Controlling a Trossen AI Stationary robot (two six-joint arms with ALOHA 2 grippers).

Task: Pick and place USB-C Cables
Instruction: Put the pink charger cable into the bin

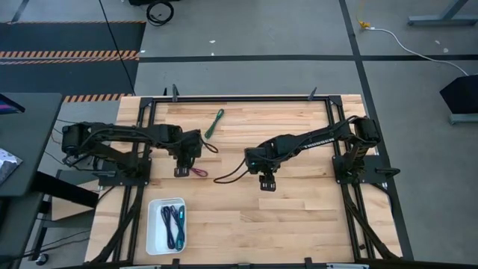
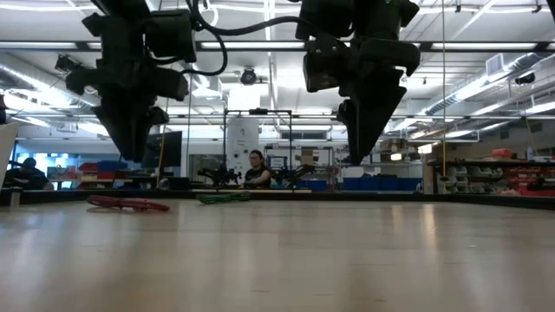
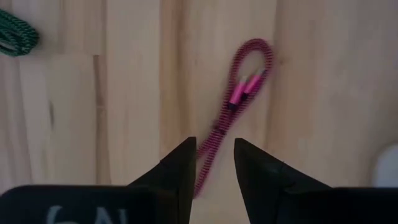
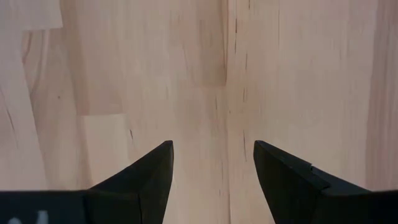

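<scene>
A magenta cable (image 3: 239,93) lies on the wood, folded in a loop; it also shows in the high view (image 1: 199,173) and the low view (image 2: 128,204). My left gripper (image 3: 211,165) hovers above it, open by a narrow gap, with the cable's tail running between the fingers below them. A green cable (image 1: 215,123) lies near the far edge, and its end shows in the left wrist view (image 3: 15,37). Three cables, two bluish (image 1: 166,222) and one teal (image 1: 179,225), lie in the white tray (image 1: 154,232). My right gripper (image 4: 211,168) is open over bare wood mid-table (image 1: 267,184). The purple cable does not show.
The white tray sits at the near left of the table, and its corner (image 3: 388,168) shows past the left fingers. A dark cord (image 1: 228,177) on my right arm hangs above the wood between the two grippers. Black frame rails (image 1: 239,98) border the table. A person (image 2: 256,169) sits far behind it.
</scene>
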